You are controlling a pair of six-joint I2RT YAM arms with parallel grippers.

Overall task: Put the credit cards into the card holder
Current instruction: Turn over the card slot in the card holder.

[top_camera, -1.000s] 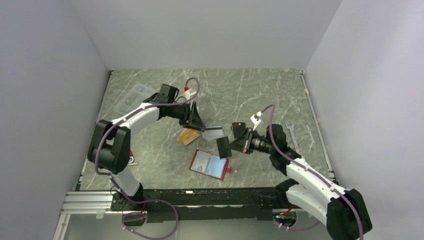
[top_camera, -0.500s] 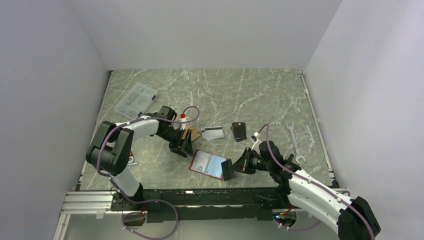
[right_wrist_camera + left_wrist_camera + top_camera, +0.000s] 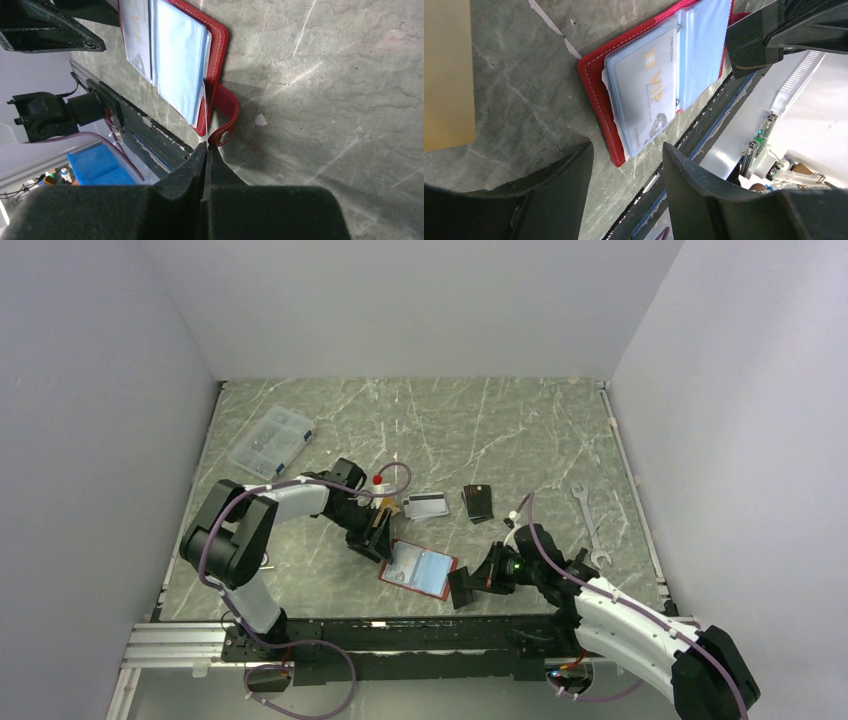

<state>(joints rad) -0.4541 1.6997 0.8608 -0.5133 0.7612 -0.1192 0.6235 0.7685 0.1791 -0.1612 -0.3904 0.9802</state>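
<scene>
The card holder (image 3: 418,569) lies open near the front edge, dark red with pale clear pockets. A silver VIP card (image 3: 649,95) sits in its left pocket. My left gripper (image 3: 384,539) is open and empty at the holder's left edge, and the holder's corner (image 3: 616,152) lies just ahead of its fingers. A gold card (image 3: 446,75) lies beside it. My right gripper (image 3: 206,145) is shut on a thin card (image 3: 205,112), seen edge-on, beside the snap tab (image 3: 225,117) at the holder's right edge. Another silver card (image 3: 427,505) lies flat further back.
A small black rectangle (image 3: 478,502) lies right of the silver card. A wrench (image 3: 588,525) lies at the right. A clear parts box (image 3: 270,440) stands at the back left. The table's front rail (image 3: 400,632) runs just below the holder.
My right gripper has come forward and down from mid-table to the holder's right edge. My left gripper has moved from the cards to the holder's left edge.
</scene>
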